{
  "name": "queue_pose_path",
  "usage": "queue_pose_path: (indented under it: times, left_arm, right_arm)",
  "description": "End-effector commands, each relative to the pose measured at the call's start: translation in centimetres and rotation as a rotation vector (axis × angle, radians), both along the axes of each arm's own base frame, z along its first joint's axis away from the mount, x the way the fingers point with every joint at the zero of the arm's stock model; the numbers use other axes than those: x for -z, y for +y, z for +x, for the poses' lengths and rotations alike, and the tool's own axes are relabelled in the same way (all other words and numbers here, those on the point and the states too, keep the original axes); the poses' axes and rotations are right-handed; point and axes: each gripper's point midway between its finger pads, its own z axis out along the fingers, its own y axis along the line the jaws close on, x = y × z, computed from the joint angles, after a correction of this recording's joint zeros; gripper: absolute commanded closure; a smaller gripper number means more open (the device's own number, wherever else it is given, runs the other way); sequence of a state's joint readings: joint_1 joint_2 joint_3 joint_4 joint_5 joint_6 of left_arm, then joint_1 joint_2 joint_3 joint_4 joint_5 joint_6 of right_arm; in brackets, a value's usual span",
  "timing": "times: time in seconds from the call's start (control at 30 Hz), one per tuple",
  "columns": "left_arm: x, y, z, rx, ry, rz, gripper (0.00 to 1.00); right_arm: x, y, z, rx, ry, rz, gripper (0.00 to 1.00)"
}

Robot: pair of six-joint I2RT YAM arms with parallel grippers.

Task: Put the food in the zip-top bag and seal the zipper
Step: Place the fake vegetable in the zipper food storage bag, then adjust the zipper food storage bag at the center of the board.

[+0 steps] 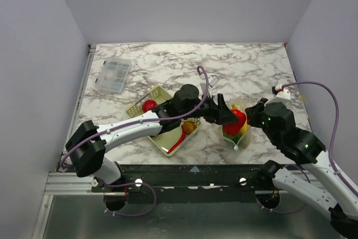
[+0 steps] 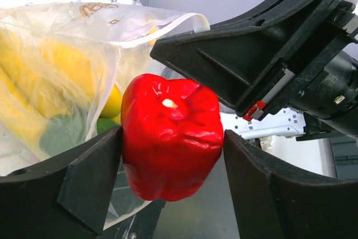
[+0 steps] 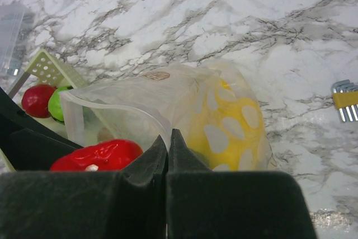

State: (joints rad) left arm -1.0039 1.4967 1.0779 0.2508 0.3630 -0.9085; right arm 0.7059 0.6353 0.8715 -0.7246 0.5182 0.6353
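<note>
red pepper [image 2: 168,121] parked at the zip-top bag [image 3: 184,99] mouth

Glossy red pepper's squeezed between the fingers of the left claw [image 2: 172,160], just beside the crinkly bag's open mouth. Meanwhile the right claw [image 3: 168,144] is pinched tight on the bag's rim. Bag sits near the bench [image 1: 251,71] front edge, yellow food [image 3: 229,121] inside.
</note>
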Motion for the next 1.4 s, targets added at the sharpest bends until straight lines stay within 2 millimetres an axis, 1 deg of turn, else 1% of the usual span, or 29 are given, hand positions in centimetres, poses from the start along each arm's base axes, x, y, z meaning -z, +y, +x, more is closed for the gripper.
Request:
queue_pose_path:
  times: [0.0, 0.03, 0.1, 0.23, 0.37, 0.43, 0.47, 0.53, 0.57, 0.63, 0.73, 0.8, 0.87, 0.93, 1.0, 1.03, 1.1, 1.17, 1.23, 1.27, 1.3, 1.37]
  left_arm:
    - [-1.6, 0.1, -0.4, 0.033, -0.054, 0.015, 0.23]
    - [-1.6, 0.2, -0.4, 0.03, -0.062, 0.026, 0.19]
    - [-1.8, 0.4, -0.3, 0.025, -0.075, 0.036, 0.14]
    - [-2.3, 0.9, -0.2, 0.018, -0.099, 0.039, 0.12]
    - [-2.9, 1.6, 0.0, 0.012, -0.121, 0.042, 0.12]
    - [-3.3, 2.4, 0.0, 0.005, -0.15, 0.051, 0.15]
    - [-3.1, 3.0, 0.2, -0.011, -0.158, 0.074, 0.16]
    - [-2.3, 4.6, 0.5, -0.056, -0.181, 0.137, 0.19]
    - [-1.5, 5.5, 0.8, -0.09, -0.183, 0.172, 0.2]
    - [-0.3, 7.2, 0.8, -0.126, -0.186, 0.222, 0.24]
    - [2.2, 8.6, 0.1, -0.122, -0.151, 0.273, 0.27]
    - [3.4, 8.6, -0.6, -0.097, -0.103, 0.283, 0.26]
    - [4.4, 8.1, -1.1, -0.064, -0.05, 0.277, 0.24]
    - [5.5, 7.3, -1.3, -0.039, 0.005, 0.284, 0.23]
    - [6.2, 6.5, -1.1, -0.012, 0.039, 0.288, 0.24]
    - [6.4, 6.1, -1.0, -0.006, 0.05, 0.291, 0.26]
    - [6.5, 5.3, -1.0, 0.023, 0.064, 0.281, 0.34]
    - [6.5, 4.8, -1.0, 0.043, 0.069, 0.278, 0.45]
    - [6.2, 4.6, -1.1, 0.061, 0.06, 0.263, 0.61]
    - [5.9, 4.6, -1.3, 0.067, 0.054, 0.256, 0.71]
    - [5.3, 4.6, -1.4, 0.073, 0.043, 0.243, 0.81]
    - [3.8, 4.6, -2.0, 0.103, 0.027, 0.208, 0.94]
  right_arm:
    - [-0.6, 0.5, 0.2, -0.012, -0.03, 0.03, 0.99]
    - [-0.6, 0.5, 0.2, -0.011, -0.03, 0.03, 0.99]
    - [-0.4, 0.5, 0.3, -0.012, -0.025, 0.026, 0.99]
    - [-0.4, 0.5, 0.3, -0.012, -0.023, 0.024, 0.99]
    - [-0.4, 0.5, 0.3, -0.012, -0.026, 0.027, 0.99]
    - [-0.4, 0.5, 0.3, -0.013, -0.026, 0.028, 0.99]
    - [-0.4, 0.5, 0.3, -0.012, -0.024, 0.027, 0.99]
    - [-0.5, 0.5, 0.3, -0.013, -0.026, 0.028, 0.99]
    - [-0.5, 0.5, 0.3, -0.013, -0.026, 0.027, 0.99]
    - [-0.5, 0.5, 0.3, -0.014, -0.028, 0.027, 0.99]
    - [-0.6, 0.6, 0.3, -0.015, -0.031, 0.029, 0.99]
    - [-0.6, 0.5, 0.3, -0.015, -0.033, 0.03, 0.99]
    - [-0.6, 0.5, 0.3, -0.016, -0.034, 0.03, 0.99]
    - [-0.6, 0.6, 0.2, -0.017, -0.034, 0.032, 0.99]
    - [-0.6, 0.6, 0.2, -0.022, -0.032, 0.032, 0.99]
    - [-0.7, 0.6, 0.2, -0.022, -0.033, 0.033, 0.99]
    - [-0.7, 0.6, 0.2, -0.02, -0.034, 0.034, 0.99]
    - [-0.8, 0.4, 0.1, -0.015, -0.039, 0.035, 0.99]
    - [-1.0, 0.3, 0.1, -0.011, -0.044, 0.039, 0.99]
    - [-1.0, 0.3, 0.1, -0.01, -0.045, 0.038, 0.99]
    - [-1.0, 0.2, 0.1, -0.007, -0.046, 0.038, 0.99]
    - [-1.1, 0.1, 0.1, 0.001, -0.048, 0.036, 0.99]
